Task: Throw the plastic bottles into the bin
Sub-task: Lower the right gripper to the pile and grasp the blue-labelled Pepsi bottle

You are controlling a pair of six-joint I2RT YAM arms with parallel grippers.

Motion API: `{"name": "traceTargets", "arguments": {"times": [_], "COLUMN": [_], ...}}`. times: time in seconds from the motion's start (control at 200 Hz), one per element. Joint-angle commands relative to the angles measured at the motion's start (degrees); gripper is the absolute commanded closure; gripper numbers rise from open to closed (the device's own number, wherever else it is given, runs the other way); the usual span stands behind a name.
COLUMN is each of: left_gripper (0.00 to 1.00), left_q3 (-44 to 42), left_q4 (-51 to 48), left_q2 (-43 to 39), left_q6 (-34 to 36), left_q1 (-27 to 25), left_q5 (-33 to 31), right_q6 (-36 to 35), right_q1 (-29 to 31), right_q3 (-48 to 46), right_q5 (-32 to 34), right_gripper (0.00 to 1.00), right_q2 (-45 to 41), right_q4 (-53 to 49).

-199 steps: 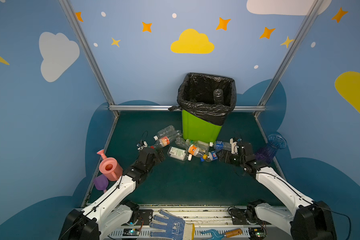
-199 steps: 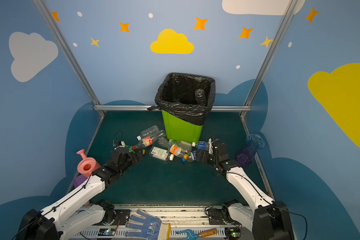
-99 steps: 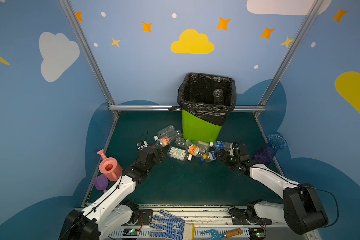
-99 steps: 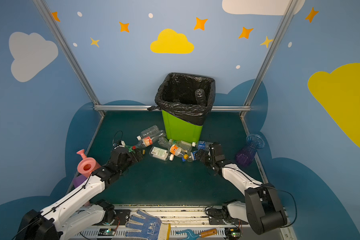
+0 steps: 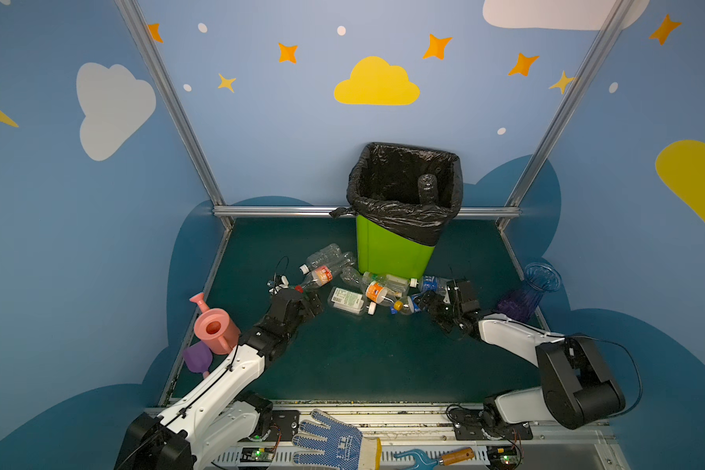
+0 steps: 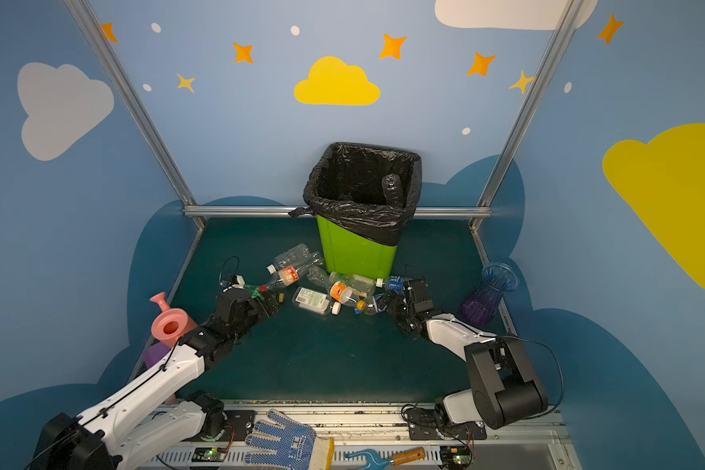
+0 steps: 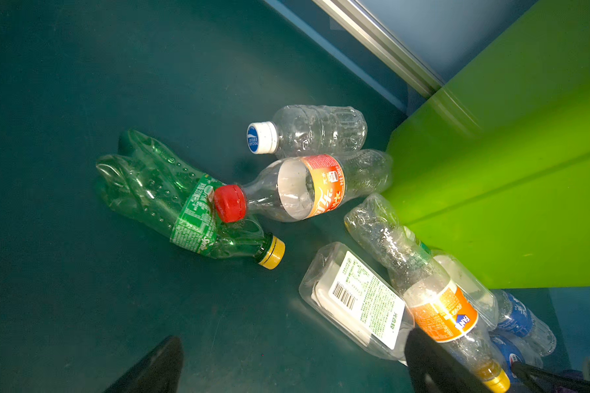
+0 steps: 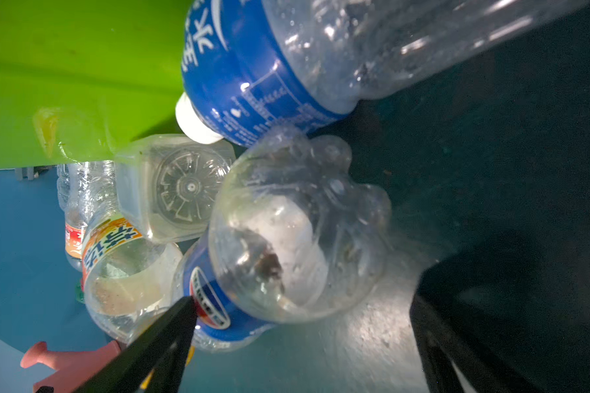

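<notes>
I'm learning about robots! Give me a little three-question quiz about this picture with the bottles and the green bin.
1. True or false: the bin is lying on its side.
2. What colour is the cap on the green bottle? A) yellow B) blue C) pink
3. Fill in: the left pincer and the right pincer are both ____.

Key: 1 false, it stands upright. 2 A. 3 open.
</notes>
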Motion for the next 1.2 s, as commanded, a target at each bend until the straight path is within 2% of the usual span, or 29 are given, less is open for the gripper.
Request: {"name": "traceTargets", "arguments": {"times": [0.0,0.4,0.836,0.931,1.196], "left_gripper": [0.0,0.0,0.0,0.0,0.0], "left_q3": [-0.77,-0.68,-0.24,-0.33,-0.46], "left_q4": [0.57,2.02,0.92,0.59,0.63], "left_q2": [0.21,2.61,4.09,3.74,3.96], "left_q6": [0.09,0.33,0.46,0.7,0.55], "left_q1": [0.17,0.16,0.21,0.25,0.21], "left_q5": [0.26,0.61,-1.27,-1.94,-2.54], "right_q6": [1.78,4.26,5.6,5.26,2.49], "right_q1": [0.28,1.63,3.3,3.46,3.58], "right_q3": [1.02,2.34,7.6,8.22,7.58], "right_q5": [0.01,3.37,4.35,4.65,5.59], "right_gripper": [0.04,0.03,0.06,0.09,0.3], "right_q2": [0.73,-3.24,7.8,9.02,7.65], "right_q4": [1.02,-2.12,-1.16,-1.36,-4.46]}}
